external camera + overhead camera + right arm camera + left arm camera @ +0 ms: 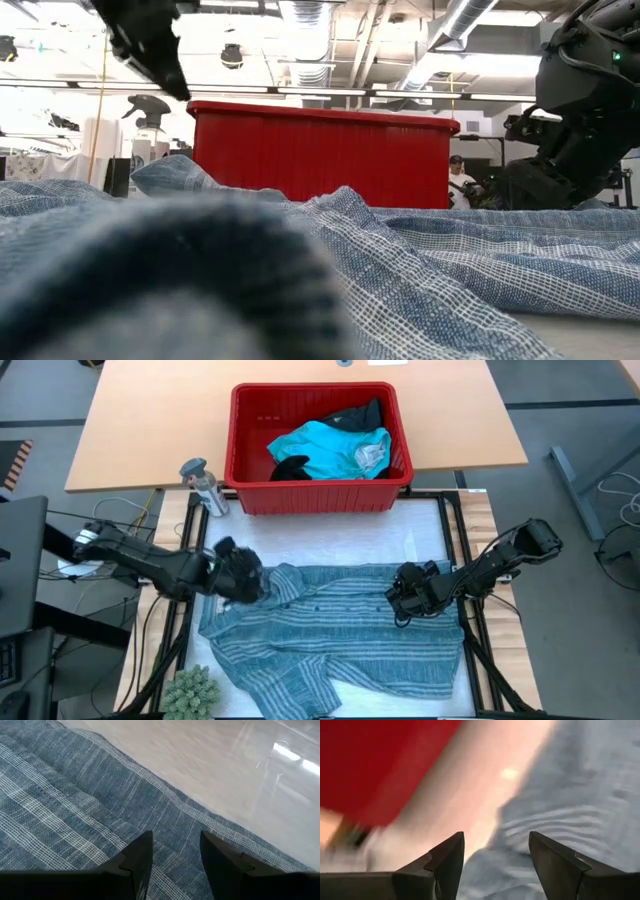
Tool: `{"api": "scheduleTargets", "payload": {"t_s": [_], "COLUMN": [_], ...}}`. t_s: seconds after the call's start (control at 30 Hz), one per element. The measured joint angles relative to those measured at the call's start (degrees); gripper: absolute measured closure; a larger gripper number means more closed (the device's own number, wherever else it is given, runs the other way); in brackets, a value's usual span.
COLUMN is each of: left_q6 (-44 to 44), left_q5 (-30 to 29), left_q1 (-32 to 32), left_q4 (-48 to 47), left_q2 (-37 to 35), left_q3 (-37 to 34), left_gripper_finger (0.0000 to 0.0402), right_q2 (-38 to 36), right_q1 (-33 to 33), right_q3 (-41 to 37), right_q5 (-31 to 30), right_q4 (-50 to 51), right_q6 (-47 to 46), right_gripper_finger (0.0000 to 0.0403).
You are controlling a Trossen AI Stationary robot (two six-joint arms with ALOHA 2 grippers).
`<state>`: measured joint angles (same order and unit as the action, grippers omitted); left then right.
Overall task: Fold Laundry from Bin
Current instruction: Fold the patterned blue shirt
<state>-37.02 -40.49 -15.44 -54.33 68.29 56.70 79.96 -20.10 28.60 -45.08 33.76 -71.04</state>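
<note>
The blue-grey striped shirt (pixel 330 635) lies spread on the white mat, rumpled at its near left. My left gripper (pixel 243 575) hangs open above the shirt's far left corner (pixel 580 820), raised clear of the table. My right gripper (pixel 400 598) is open and low over the shirt's far edge (pixel 200 815), right of the middle, fingers pointing down at the cloth. The red bin (pixel 238 440) stands behind the mat, holding a turquoise garment (pixel 325 448) and black ones (pixel 355 415). My right gripper stands with its open fingers (pixel 142 850) over one flat layer just inside the shirt's far edge; I cannot tell whether the tips touch the cloth. My left gripper touches nothing.
A small grey spray bottle (pixel 200 485) stands left of the bin. A green plant (pixel 190 695) sits at the mat's near left corner. Bare white mat (pixel 340 540) lies between bin and shirt. Dark frame rails (pixel 470 560) border the mat's right side.
</note>
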Motion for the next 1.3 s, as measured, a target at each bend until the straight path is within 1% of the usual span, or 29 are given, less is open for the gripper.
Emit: {"api": "scheduleTargets", "payload": {"t_s": [0.1,0.13,0.2,0.27,0.33,0.4,0.57,0.63,0.8,0.87,0.97,1.17,1.23,1.3], "left_q6": [-6.2,-6.3,-4.0,-0.3,3.6,8.2,21.1,26.1,37.0,39.6,42.2,45.4,45.6,45.2], "left_q5": [2.0,4.1,9.0,12.6,14.5,16.6,26.0,30.3,37.3,38.7,39.2,39.9,39.8,39.1], "left_q1": [5.2,7.1,10.7,13.8,16.3,18.7,24.9,26.3,27.3,27.6,28.1,28.5,28.5,28.3], "left_q4": [-0.1,1.0,3.7,6.8,10.7,16.9,27.0,28.3,28.4,29.4,31.1,31.8,31.8,31.7], "left_q2": [-3.8,-5.0,-6.5,-6.4,-5.2,-3.5,1.9,4.4,11.5,14.1,17.4,21.1,21.0,20.8], "left_q3": [-3.3,-4.1,-6.1,-7.2,-7.6,-8.1,-8.2,-8.2,-8.2,-8.2,-8.2,-8.2,-8.2,-8.0], "left_gripper_finger": [0.019,0.019,0.019,0.019,0.019,0.019,0.019,0.019,0.019,0.019,0.019,0.0191,0.02,0.0219], "right_q2": [0.0,0.0,0.0,0.0,0.0,0.0,0.0,0.0,0.0,0.0,0.0,0.0,0.0,0.0], "right_q1": [0.0,0.0,0.0,0.0,0.0,0.0,0.0,0.0,0.0,0.0,0.0,0.0,0.0,0.0], "right_q3": [0.0,0.0,0.0,0.0,0.0,0.0,0.0,0.0,0.0,0.0,0.0,0.0,0.0,0.0], "right_q5": [0.0,0.0,0.0,0.0,0.0,0.0,0.1,0.2,0.2,0.3,0.3,1.6,1.6,1.6], "right_q4": [0.0,0.0,0.0,-0.1,-0.4,-0.4,-0.4,-0.4,-0.4,-0.4,-0.4,-0.4,-0.3,-0.4], "right_q6": [1.0,1.0,1.0,1.0,1.0,1.0,1.0,1.1,1.0,1.0,1.0,1.1,1.1,1.1], "right_gripper_finger": [0.0216,0.0216,0.0216,0.0216,0.0216,0.0216,0.0216,0.0216,0.0216,0.0216,0.0216,0.0216,0.0216,0.0216]}}
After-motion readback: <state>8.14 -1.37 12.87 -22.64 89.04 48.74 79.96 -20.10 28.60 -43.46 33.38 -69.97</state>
